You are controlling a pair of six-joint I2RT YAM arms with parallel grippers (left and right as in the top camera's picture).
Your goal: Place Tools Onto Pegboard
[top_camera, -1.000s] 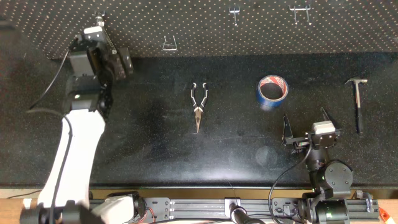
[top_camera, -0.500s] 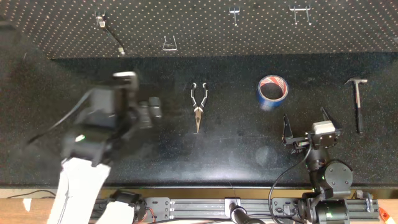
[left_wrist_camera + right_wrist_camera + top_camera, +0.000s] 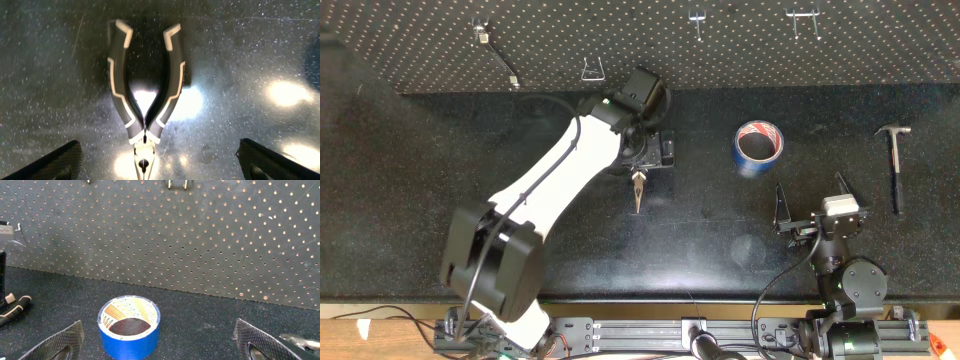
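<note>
Right now I have the left gripper point(image 3: 159, 162) hovering over the needle-nose pliers point(image 3: 145, 85). Its fingers are spread wide, one on each side of the nose and clear of it, gripping nothing. The pliers lie flat on the black worktop point(image 3: 720, 230), handles pointing at the pegboard point(image 3: 740, 45). My right gripper point(image 3: 811, 200) sits near its base, also spread wide and empty, facing the blue tape roll point(image 3: 129, 326). The hammer point(image 3: 894, 165) lies at the far right.
</note>
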